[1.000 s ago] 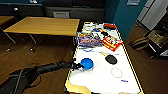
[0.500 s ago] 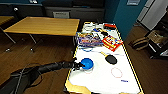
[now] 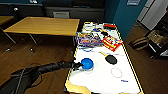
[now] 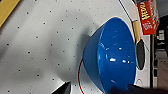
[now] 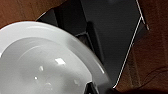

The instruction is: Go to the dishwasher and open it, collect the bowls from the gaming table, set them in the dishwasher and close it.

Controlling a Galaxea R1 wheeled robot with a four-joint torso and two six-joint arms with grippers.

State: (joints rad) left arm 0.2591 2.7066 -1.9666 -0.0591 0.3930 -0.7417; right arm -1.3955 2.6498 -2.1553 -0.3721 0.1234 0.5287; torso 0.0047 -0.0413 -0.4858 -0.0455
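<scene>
Bowls: the blue bowl sits on the near part of the gaming table, towards its left edge; the wrist camera shows it large and close, resting on a red ring printed on the white surface.
Left gripper: I have the arm reaching in from the left so it meets the blue bowl at its near rim. One dark fingertip shows outside the bowl wall and another dark part shows at the rim, so I judge the fingers spread to either side of the wall, not yet pinching.
Right gripper: a white bowl is close under that wrist, over brown floor; I cannot tell what its fingers are doing.
Black item: a round dark shape with a pale handle lies just to the right of the blue bowl, well clear of my reach line. Whether it is a bowl I cannot tell.
Clutter: a red box and colourful packs crowd the far half.
Yellow-topped table: stands apart to the left, farther off.
</scene>
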